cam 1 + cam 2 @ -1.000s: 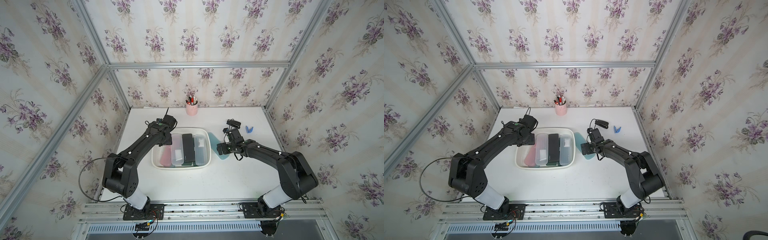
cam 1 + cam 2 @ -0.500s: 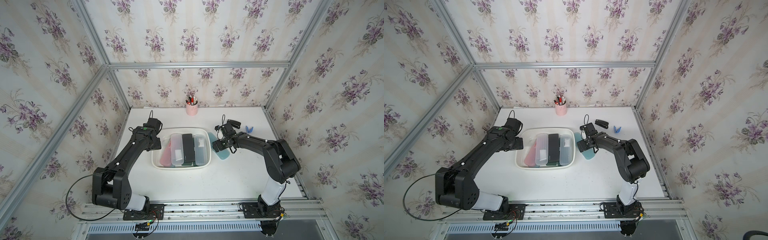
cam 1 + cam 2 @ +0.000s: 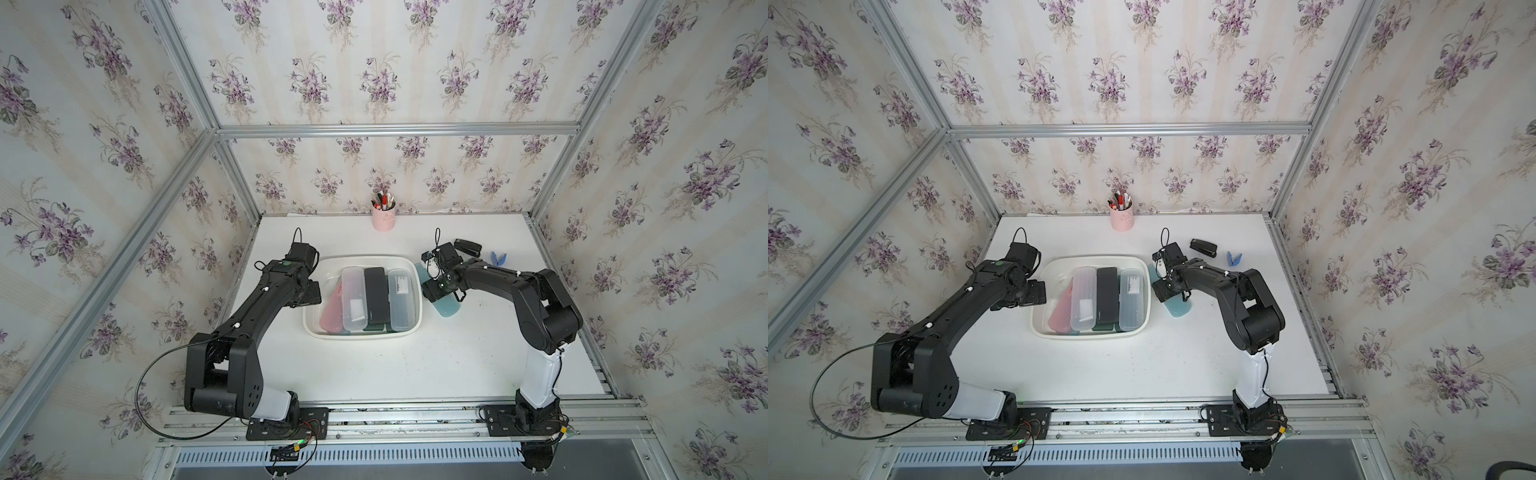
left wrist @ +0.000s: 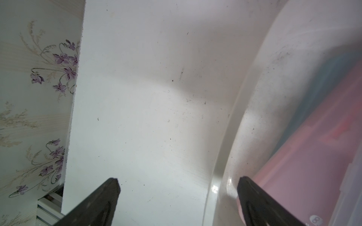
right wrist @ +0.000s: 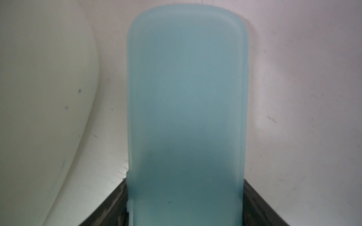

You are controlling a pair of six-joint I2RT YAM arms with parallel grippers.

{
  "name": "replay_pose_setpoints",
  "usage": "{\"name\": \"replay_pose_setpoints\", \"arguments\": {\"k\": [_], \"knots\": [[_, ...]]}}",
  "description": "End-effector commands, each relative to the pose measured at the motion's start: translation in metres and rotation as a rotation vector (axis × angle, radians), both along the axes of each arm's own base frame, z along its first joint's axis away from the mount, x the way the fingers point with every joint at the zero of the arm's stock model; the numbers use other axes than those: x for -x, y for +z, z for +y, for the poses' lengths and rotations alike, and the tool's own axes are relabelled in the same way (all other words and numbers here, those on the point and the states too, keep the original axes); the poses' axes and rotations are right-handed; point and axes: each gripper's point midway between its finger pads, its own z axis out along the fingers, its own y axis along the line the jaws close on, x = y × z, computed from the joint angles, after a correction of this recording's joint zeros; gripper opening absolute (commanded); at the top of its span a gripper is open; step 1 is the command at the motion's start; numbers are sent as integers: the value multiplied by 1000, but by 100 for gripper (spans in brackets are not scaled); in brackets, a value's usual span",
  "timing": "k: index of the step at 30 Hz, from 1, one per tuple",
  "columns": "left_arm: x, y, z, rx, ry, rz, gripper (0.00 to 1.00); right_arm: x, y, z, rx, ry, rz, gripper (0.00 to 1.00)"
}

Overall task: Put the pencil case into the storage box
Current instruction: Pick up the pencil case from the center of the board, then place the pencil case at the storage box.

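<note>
no writing can be read. the white label (image 3: 398, 285) on the clear pencil case (image 3: 402, 309) in the storage box (image 3: 361, 336) bears marks too small to read; the emblem (image 4: 314, 222) on the pink pencil case (image 4: 313, 166) is blurred.

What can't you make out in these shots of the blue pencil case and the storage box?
- In both top views the right gripper covers the middle of the blue pencil case.
- In a top view the black case hides most of a dark green thing under it in the storage box.
- The label on the clear case is too small to read.
- In the left wrist view the pink case is blurred and cut by the frame edge.
</note>
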Motion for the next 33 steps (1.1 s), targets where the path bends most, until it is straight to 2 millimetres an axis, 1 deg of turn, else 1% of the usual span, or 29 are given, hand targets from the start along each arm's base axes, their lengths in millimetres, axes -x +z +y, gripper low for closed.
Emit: {"name": "replay_pose_setpoints", "arguments": {"k": [1,4,6,9,11,14,19,22,25,28,29,33], "knots": [[-4,-3,-2,17,-10,-8,99,21,-19,-22,87,-48,84,68],[-3,-2,-2,27,-7,-17,99,31,-22,-30,87,-118,108,68],[-3,-3,-1,35,-7,-20,99,36,-21,-34,71,-176,113,68],[-4,-3,-2,49,-8,-24,99,42,-12,-36,17,-255,107,69],[-4,-4,-3,58,-9,-25,99,42,0,-36,-27,-294,88,69],[-4,-3,-5,70,-12,-31,99,39,23,-33,-85,-329,54,70],[-4,-3,-5,81,-12,-38,99,31,73,-29,-162,-365,-17,70],[-4,-3,-6,88,-13,-42,99,29,103,-24,-227,-384,-48,71],[-4,-5,-7,99,-12,-41,99,32,128,-10,-312,-378,-57,72],[-4,-7,-8,104,-14,-40,99,34,146,10,-352,-368,-64,72],[-4,-7,-8,108,-14,-41,99,40,149,25,-362,-345,-59,73],[-3,-8,-8,110,-11,-41,99,44,150,69,-371,-310,-47,73]]}}
